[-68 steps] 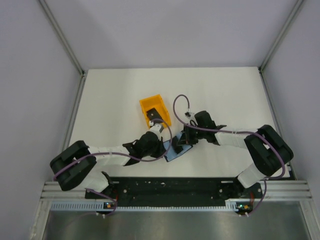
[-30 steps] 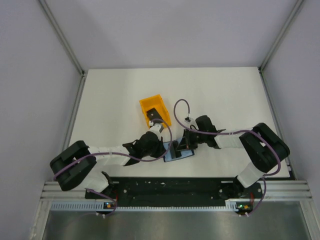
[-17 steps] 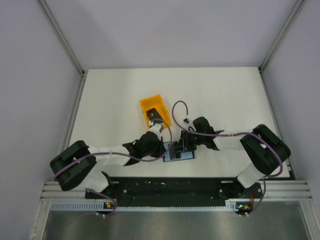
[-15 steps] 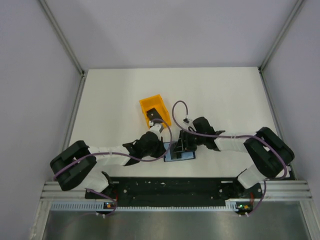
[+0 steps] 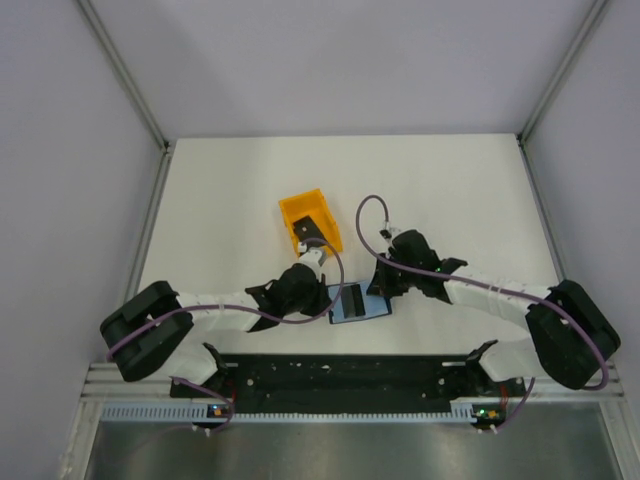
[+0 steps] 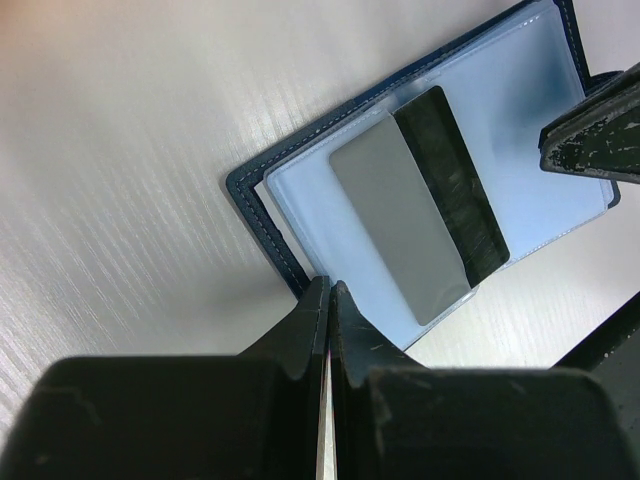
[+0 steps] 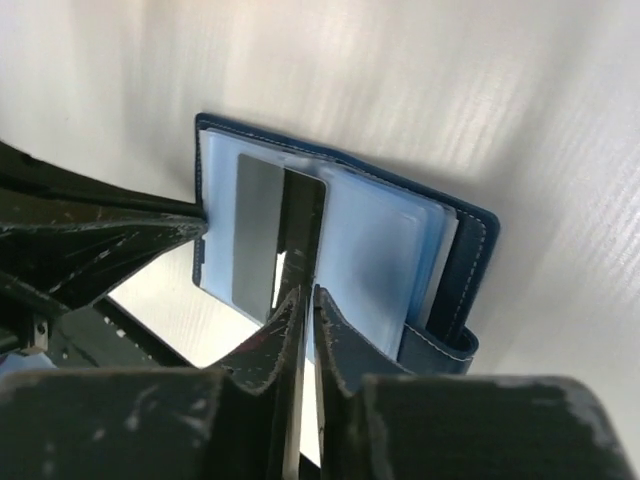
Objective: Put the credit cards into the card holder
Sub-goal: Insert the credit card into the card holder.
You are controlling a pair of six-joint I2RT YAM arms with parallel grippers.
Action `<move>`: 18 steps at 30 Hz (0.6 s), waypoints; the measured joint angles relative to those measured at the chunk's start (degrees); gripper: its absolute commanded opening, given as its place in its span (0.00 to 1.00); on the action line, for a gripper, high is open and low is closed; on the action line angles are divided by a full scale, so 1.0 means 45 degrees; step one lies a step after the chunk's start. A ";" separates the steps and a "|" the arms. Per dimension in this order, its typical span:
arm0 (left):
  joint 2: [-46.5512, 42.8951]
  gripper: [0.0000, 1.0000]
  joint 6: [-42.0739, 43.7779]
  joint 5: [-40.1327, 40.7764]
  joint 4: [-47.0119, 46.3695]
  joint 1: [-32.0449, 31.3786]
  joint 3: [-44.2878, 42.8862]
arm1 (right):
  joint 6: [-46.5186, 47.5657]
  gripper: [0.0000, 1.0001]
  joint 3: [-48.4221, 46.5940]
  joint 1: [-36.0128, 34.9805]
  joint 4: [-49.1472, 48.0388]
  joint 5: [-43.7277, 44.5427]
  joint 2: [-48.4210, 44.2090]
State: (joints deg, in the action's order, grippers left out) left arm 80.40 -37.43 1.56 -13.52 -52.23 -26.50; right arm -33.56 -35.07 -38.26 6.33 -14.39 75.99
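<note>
Card holder (image 5: 375,309), a small navy-blue folding wallet with a lighter blue lining, is laid open and flat on the white table (image 5: 450,190), near the table's front edge and between the two arms. One credit card (image 6: 420,205), a thin flat rectangle seen with a grey sheen over one half and a black band along the other, is lain on the pale inner face of the card holder. All of its length is covered by the holder's outline, and neither short end is seen projecting past the holder's edge. Whether the card is tucked under the clear sleeve or only rests on it cannot be told.

The left gripper (image 6: 328,290) is clenched, its two black fingers pressed together with nothing between them. Its tip is set against the stitched navy rim of the card holder midway along one short side, beside the card but apart from it.

The right gripper (image 7: 304,292) is held over the opposite side of the holder, its fingertips above the black band of the card. A narrow slit is left between its fingers, and nothing is seen grasped in it. The card is thus released, lying free on the lining.

A small orange plastic bin (image 5: 300,208) is stood farther back on the table, just beyond the left gripper and apart from the card holder. A dark flat thing (image 5: 305,233) is seen inside the bin; what it is cannot be made out.
</note>
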 measured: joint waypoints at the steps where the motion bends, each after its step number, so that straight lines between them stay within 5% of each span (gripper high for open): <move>1: 0.0000 0.00 0.0000 0.0000 0.0000 0.0000 0.0000 | -0.0010 0.00 0.0000 0.0005 0.0126 0.0117 0.0010; 18: -0.0005 0.00 -0.0024 -0.0010 -0.0160 0.0000 0.0097 | -0.0078 0.00 -0.1224 -0.1044 0.0801 0.1647 0.2234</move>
State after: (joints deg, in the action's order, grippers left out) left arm 80.38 -37.54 1.52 -14.24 -52.23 -26.06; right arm -33.91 -40.58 -42.96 9.93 -6.98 86.04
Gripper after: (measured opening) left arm 0.026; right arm 0.004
